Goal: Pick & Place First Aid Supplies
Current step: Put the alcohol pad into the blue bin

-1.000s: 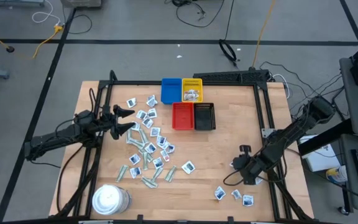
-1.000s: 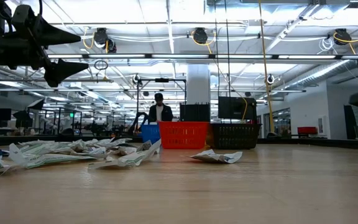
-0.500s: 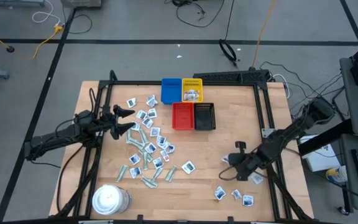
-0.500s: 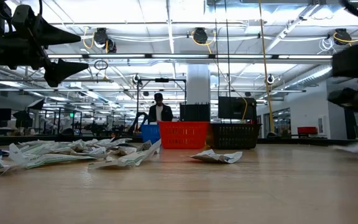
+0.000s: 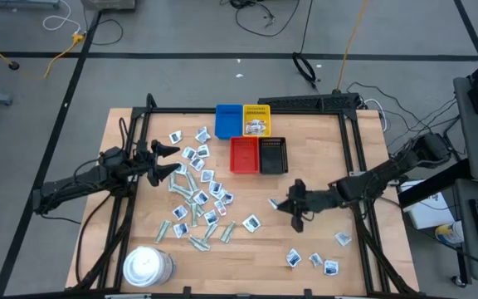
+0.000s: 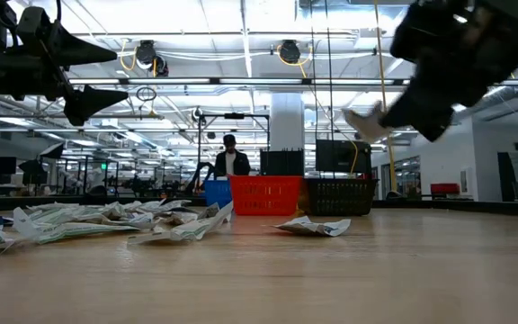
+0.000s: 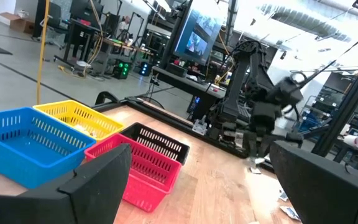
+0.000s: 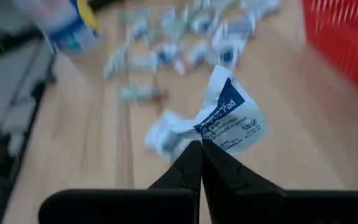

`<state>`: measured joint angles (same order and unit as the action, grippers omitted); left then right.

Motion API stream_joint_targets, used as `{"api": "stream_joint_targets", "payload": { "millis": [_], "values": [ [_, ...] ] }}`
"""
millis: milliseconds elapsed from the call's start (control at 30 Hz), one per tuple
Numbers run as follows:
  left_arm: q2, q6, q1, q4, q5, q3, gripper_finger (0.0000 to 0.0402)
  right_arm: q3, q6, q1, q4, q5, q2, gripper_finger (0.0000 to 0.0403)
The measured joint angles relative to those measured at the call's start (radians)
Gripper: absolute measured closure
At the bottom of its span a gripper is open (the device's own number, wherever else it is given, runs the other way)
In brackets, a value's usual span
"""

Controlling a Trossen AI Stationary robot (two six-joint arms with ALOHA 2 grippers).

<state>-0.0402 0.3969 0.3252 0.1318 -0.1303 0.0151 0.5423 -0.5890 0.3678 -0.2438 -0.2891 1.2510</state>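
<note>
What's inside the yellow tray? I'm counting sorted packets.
The yellow tray holds a few pale packets, bunched together; its mesh walls hide anything beneath them, so no exact count.

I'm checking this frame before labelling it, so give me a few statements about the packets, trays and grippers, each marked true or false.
1. The right gripper is shut on a white packet with blue print. True.
2. The yellow tray has nothing in it. False: a few packets lie inside it.
3. The left gripper is open and holds nothing. True.
4. The red tray sits beside the black tray. True.
5. The round white tub stands between the trays. False: it stands near the table's front left corner, away from them.
6. The held packet rests on the table. False: the low view shows it lifted clear.
</note>
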Motion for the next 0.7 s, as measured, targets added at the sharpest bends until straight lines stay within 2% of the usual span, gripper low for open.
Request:
{"api": "stream_joint_targets", "payload": {
  "millis": [233, 467, 567, 700],
  "values": [
    [0.0, 0.011, 0.0, 0.0, -0.001, 0.0, 0.0011, 0.001, 0.051, -0.087, -0.177, -0.001, 0.0, 0.0403],
    [0.0, 0.087, 0.0, 0.005, 0.001, 0.011, 0.0011, 0.014, 0.088, -0.156, -0.294, 0.007, 0.0, 0.0403],
    [-0.006, 0.065, -0.001, -0.003, -0.025, 0.044, 0.0011, 0.065, 0.135, -0.193, -0.291, 0.064, 0.0, 0.0403],
    [-0.064, 0.002, -0.001, -0.02, -0.026, 0.122, 0.0011, 0.16, 0.163, -0.253, -0.255, 0.191, 0.013, 0.0403]
  ]
}}
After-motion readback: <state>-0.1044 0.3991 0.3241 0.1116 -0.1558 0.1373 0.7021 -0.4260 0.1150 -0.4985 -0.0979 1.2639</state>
